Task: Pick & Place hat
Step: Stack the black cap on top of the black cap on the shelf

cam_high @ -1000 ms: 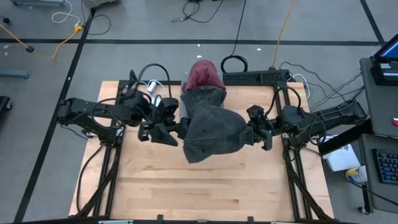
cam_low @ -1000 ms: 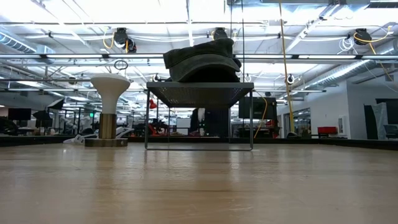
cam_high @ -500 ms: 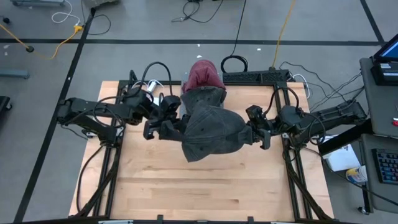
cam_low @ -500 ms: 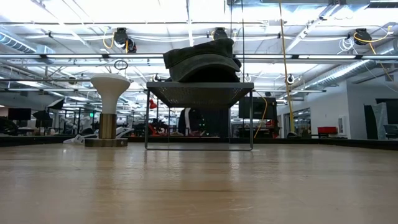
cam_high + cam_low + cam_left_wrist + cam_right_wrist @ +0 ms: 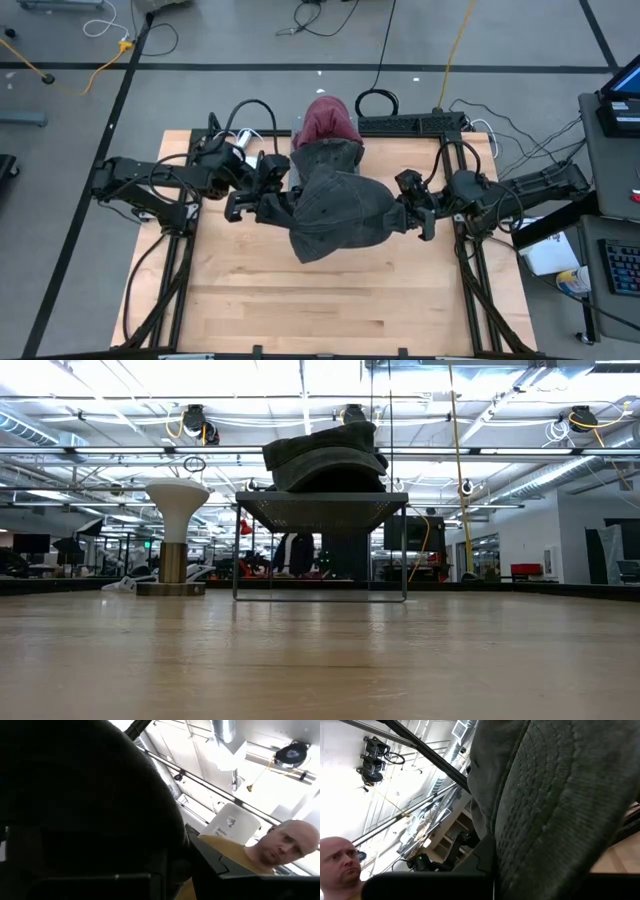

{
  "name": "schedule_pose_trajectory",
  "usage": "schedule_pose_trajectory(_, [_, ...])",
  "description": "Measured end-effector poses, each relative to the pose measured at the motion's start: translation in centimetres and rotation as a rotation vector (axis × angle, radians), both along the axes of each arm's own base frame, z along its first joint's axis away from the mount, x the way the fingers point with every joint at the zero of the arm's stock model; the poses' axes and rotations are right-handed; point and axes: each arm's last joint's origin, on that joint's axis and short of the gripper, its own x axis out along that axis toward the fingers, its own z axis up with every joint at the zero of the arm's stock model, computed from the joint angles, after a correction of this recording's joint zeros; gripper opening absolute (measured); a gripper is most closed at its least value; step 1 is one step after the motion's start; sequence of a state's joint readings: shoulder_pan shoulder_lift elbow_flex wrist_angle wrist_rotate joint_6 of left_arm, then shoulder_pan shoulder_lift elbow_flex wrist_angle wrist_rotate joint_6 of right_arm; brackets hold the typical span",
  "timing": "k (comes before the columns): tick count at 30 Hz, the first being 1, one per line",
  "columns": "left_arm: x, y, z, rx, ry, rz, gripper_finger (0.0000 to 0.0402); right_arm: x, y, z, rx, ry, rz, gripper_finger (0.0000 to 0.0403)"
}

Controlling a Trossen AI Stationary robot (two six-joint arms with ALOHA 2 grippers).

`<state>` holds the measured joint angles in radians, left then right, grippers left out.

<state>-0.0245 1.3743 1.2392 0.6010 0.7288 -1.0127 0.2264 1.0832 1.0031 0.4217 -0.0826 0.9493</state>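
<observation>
Overhead, the grey hat (image 5: 340, 215) hangs between both arms above the counter (image 5: 300, 300); the right claw (image 5: 404, 214) grips its brim; the left claw (image 5: 283, 207) pinches the opposite edge; no writing is legible.

Both arms reach inward, left tool (image 5: 285, 203) and right tool (image 5: 402, 215) facing each other, raised.

A wooden table (image 5: 300, 300) bears a wire rack (image 5: 320, 510).
</observation>
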Motion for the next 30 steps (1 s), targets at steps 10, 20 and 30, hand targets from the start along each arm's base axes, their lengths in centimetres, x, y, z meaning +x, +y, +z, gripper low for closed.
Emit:
schedule_pose_trajectory(10, [-0.7, 1.8, 0.6, -0.025, 0.018, 0.026, 0.0053, -1.7, -0.2, 0.2, -0.030, 0.063, 0.047, 0.0114])
schedule_pose_trajectory(20, [-1.7, 3.7, 3.8, 0.196, 0.326, 0.133, 0.0053, -6.4, -1.5, 1.1, -0.177, 0.083, -0.061, 0.0161])
schedule_pose_trajectory(30, [-3.1, 6.0, 6.9, 0.279, 0.408, 0.305, 0.0053, -11.1, -2.7, 2.4, -0.394, -0.061, -0.148, 0.0148])
